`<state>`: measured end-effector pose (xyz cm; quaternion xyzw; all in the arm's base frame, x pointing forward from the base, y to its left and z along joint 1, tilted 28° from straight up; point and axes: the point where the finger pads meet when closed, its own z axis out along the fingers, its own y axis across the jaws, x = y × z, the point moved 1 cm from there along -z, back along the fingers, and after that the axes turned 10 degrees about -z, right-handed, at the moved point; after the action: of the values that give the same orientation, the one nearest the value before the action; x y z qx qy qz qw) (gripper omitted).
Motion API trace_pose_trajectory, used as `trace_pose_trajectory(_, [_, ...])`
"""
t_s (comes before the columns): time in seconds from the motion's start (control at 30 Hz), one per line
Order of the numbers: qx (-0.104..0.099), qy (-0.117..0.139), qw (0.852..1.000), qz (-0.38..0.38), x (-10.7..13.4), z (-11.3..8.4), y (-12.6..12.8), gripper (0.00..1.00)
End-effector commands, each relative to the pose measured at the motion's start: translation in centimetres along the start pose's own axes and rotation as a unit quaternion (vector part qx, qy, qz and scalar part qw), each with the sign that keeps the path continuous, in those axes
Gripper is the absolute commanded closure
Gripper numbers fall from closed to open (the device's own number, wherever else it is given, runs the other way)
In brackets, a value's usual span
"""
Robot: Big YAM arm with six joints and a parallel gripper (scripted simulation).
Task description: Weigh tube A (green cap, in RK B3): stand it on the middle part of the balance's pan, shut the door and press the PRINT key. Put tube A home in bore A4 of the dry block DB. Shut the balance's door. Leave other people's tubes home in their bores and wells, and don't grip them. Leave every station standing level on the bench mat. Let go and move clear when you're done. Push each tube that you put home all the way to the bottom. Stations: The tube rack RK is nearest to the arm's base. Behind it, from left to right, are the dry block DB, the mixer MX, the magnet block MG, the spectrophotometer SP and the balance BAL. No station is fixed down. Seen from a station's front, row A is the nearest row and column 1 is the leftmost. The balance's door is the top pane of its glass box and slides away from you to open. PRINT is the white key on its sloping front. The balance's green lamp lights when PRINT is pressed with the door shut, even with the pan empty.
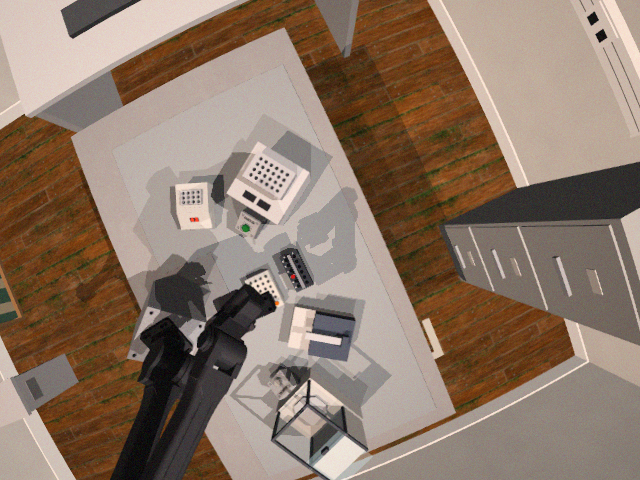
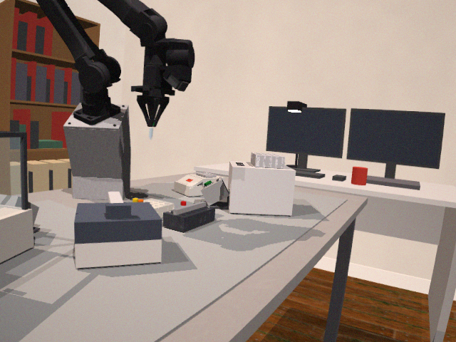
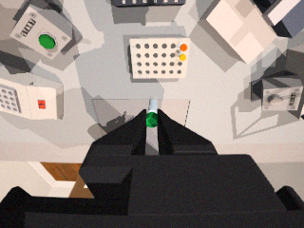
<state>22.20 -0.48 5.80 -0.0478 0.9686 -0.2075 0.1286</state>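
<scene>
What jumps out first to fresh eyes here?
The big black arm, its claw shut on a green-capped tube held above the bench. Next, the balance's dark-framed glass box at the bench's end, then the bright red mug on the desk behind.

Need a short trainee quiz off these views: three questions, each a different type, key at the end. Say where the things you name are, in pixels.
1. Multiple choice. The tube [image 2: 150, 133] [image 3: 152, 120] held in the closed jaws has which cap colour?
A) blue
B) green
C) white

2. True or false. The red cap [image 1: 293, 276] [image 2: 183, 203] is at the dark magnet block [image 1: 303, 279] [image 2: 189, 219] [image 3: 133, 5], not in the tube rack [image 1: 266, 272] [image 2: 164, 206] [image 3: 160, 59].

3. Fill in. Next to the orange cap [image 1: 276, 303] [image 2: 140, 201] [image 3: 183, 47] in the rack is a ____ cap.

Key: 1 B; 2 true; 3 yellow.
</scene>
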Motion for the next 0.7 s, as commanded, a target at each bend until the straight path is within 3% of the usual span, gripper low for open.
trace_pose_trajectory(0.0, [-0.003,-0.026,1.000,0.017,-2.1,-2.2,-0.1,0.91])
trace_pose_trajectory(0.67, [-0.005,-0.027,0.999,0.018,-2.1,-5.1,0.0,0.91])
